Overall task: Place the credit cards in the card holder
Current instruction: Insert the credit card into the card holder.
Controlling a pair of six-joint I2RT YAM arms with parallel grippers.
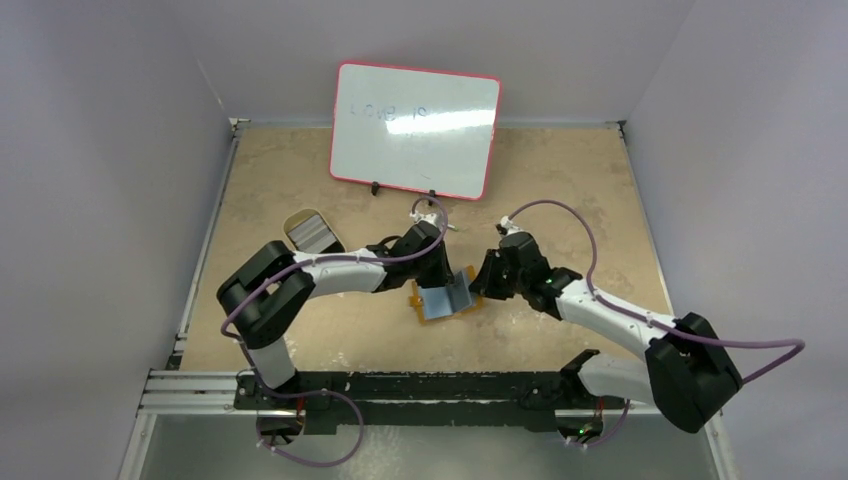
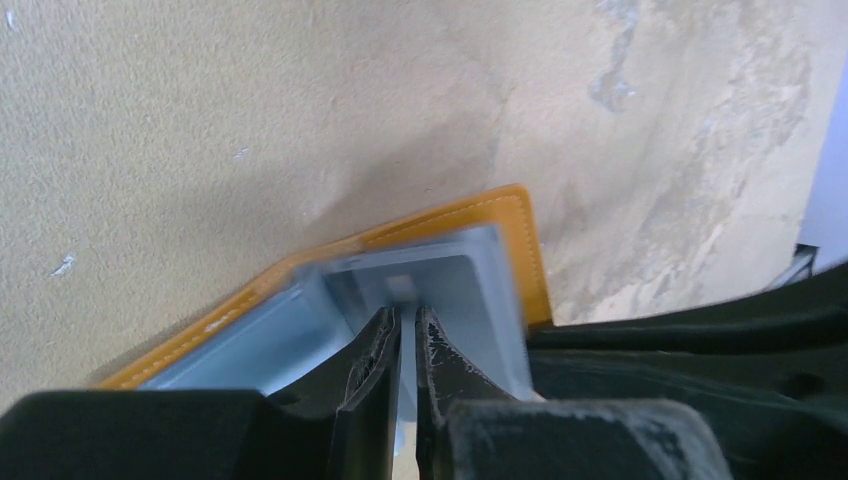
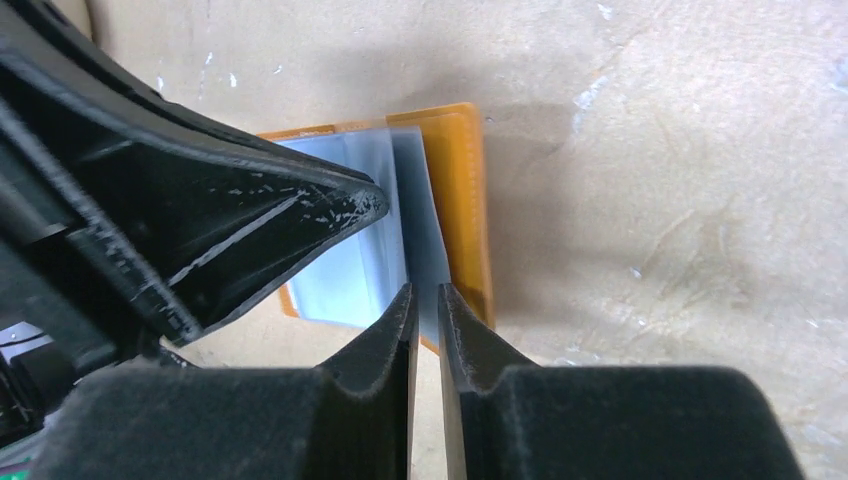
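The card holder (image 1: 447, 299) lies open in the middle of the table, orange-tan outside with bluish clear sleeves standing up in a V. From the left, my left gripper (image 1: 446, 274) reaches into it. In the left wrist view that gripper (image 2: 408, 316) is shut on a bluish sleeve (image 2: 470, 285), above the orange cover (image 2: 512, 235). My right gripper (image 1: 479, 287) comes in from the right. Its tips (image 3: 422, 292) stand a hair apart with the edge of a sleeve (image 3: 412, 200) between them, next to the orange cover (image 3: 463, 190). The credit cards are out of view.
An oval tan tin dish (image 1: 311, 231) sits behind the left arm, with something grey in it. A red-framed whiteboard (image 1: 416, 130) stands propped at the back. One left-gripper finger (image 3: 250, 215) crosses the right wrist view close to the right fingers.
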